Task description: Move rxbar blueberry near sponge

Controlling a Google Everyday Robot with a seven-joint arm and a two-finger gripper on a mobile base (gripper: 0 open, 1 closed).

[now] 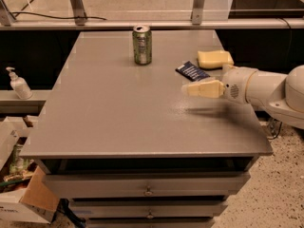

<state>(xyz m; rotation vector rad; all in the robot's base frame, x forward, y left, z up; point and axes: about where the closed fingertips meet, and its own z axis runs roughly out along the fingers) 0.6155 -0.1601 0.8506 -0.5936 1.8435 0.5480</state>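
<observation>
At the left edge of the frame a small white plastic pump bottle [18, 83] stands on a low shelf. It is off the big flat grey table [104, 108]. At the upper middle of the table stands a green metal drink can [142, 44].

To the right of the middle lies the rxbar blueberry [192, 71], a flat dark blue wrapper with small white print, turned at a slant. Just below it hangs the cream gripper [204, 88], low over the table and pointing left. It does not hold the bar, and it is open.

Just up and right of the bar sits the soft pale yellow sponge [214, 58]. The bar looks close enough, so I think the job is nearly done. Next, the gripper should pull away without bumping the bar.
</observation>
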